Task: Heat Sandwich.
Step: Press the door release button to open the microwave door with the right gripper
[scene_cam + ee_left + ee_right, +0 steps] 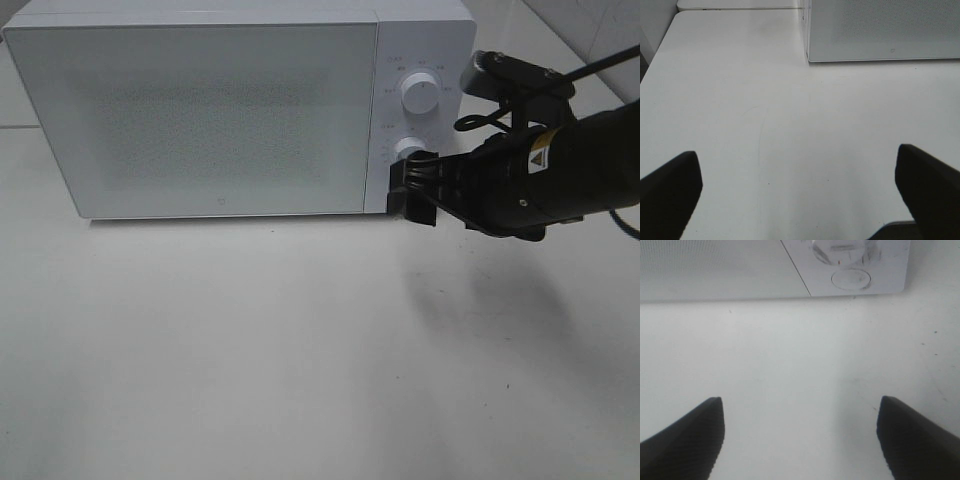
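Right hand is held open and empty, just before the lower knob of the shut microwave. Left hand is spread wide above the tabletop. Sandwich is hidden; its place cannot be told.

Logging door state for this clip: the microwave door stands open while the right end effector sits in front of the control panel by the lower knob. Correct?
Not quite. The microwave door is shut, flush with the front, as the exterior high view shows. The right end effector does sit in front of the control panel by the lower knob.
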You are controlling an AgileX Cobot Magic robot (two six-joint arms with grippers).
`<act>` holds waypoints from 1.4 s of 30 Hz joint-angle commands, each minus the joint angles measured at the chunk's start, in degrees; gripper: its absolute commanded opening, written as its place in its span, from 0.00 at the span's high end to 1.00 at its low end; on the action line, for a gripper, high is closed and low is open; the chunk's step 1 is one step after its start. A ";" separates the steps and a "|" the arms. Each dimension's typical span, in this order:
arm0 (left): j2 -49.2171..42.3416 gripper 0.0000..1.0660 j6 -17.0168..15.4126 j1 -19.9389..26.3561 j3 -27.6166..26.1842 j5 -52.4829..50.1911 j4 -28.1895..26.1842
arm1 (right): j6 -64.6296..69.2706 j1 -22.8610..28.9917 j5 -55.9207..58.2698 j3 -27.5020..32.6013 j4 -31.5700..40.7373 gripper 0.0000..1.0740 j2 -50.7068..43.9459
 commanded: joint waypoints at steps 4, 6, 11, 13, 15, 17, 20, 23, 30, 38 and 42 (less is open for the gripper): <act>-0.92 0.08 -0.11 0.11 0.06 -0.23 -0.40 | -13.64 -0.29 16.73 -3.84 -0.63 0.29 -3.95; -0.92 0.08 -0.11 0.11 0.06 -0.23 -0.40 | -15.47 -0.29 19.37 -3.84 -0.63 0.29 -5.61; -0.92 0.08 -0.11 0.11 0.06 -0.23 -0.40 | -19.31 -0.29 27.73 -3.84 -0.63 0.29 -12.43; -0.92 0.08 -0.11 0.11 0.06 -0.23 -0.40 | -20.51 -0.29 30.02 -3.78 -0.63 0.29 -15.36; -0.92 0.08 -0.11 0.11 0.06 -0.23 -0.40 | -20.97 -0.29 32.54 -3.78 -0.63 0.29 -18.05; -0.92 0.08 -0.11 0.11 0.06 -0.23 -0.40 | -21.37 -0.29 35.12 -3.78 -0.63 0.29 -20.86; -0.92 0.08 -0.11 0.11 0.06 -0.23 -0.40 | -22.17 -0.29 38.62 -3.78 -0.63 0.29 -25.61; -0.92 0.08 -0.11 0.11 0.06 -0.23 -0.40 | -22.46 -0.29 42.06 -3.78 -0.63 0.29 -30.08; -0.92 0.08 -0.11 0.11 0.06 -0.23 -0.40 | -23.49 -0.29 49.96 -3.67 -0.74 0.29 -40.85; -0.92 0.08 -0.11 0.11 0.06 -0.23 -0.40 | -23.55 -4.07 56.61 -3.67 -0.69 0.29 -51.80; -0.92 0.08 -0.11 0.11 0.06 -0.23 -0.40 | -24.52 -7.85 58.79 -3.67 -0.69 0.29 -55.23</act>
